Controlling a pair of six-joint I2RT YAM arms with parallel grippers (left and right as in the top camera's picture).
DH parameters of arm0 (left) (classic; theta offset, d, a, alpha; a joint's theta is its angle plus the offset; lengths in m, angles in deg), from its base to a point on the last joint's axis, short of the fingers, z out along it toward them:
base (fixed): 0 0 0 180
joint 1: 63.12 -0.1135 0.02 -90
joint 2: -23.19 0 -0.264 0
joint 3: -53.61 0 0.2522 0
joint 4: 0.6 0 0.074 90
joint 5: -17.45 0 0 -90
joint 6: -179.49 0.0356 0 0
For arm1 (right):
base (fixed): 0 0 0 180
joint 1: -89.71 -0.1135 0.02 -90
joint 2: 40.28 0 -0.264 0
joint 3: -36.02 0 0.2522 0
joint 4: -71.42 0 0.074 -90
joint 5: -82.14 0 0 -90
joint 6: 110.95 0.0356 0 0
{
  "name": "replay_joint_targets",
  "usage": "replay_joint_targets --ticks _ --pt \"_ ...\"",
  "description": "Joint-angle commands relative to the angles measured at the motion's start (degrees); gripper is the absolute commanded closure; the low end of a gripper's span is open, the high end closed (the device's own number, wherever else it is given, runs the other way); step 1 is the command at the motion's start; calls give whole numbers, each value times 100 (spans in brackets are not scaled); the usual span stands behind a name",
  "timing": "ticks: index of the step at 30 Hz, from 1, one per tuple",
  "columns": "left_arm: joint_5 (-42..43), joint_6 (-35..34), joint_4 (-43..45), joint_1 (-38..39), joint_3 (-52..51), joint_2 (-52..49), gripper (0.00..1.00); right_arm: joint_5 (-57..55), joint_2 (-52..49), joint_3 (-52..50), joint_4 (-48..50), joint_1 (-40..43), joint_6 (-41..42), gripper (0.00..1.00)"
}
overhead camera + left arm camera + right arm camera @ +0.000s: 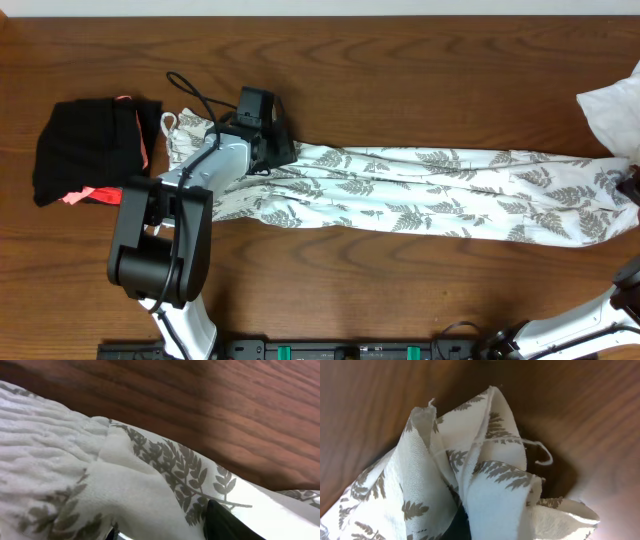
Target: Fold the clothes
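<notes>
Your right gripper [631, 186] clamps the dress [420, 190] at far right; left gripper [262, 128] jaws: cannot tell. Pull evenly before you fold.

Lab-ish — wood table [400, 60] w/ robot arm [170, 230].

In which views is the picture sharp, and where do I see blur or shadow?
Overhead: sharp, evenly lit, the dress print clear on the table. Left wrist: near cloth soft, wood behind blurred. Right wrist: fern print sharp, wood blurred, dark shadow beside the folds.
</notes>
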Motion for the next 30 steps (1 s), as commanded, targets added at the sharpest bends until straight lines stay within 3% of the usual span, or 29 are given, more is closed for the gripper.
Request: replay_joint_targets --ticks 1,15,20,30 --pt "-39 92 -90 -46 -103 61 44 -507 149 205 46 52 153 99" --pt "-37 92 -153 -46 -103 179 44 -887 149 361 -13 302 225 99" --pt "-39 94 -146 -46 -103 179 45 -297 149 398 7 334 190 99" --pt "-42 94 -144 -46 -103 179 45 -203 280 887 -748 -457 -142 99"
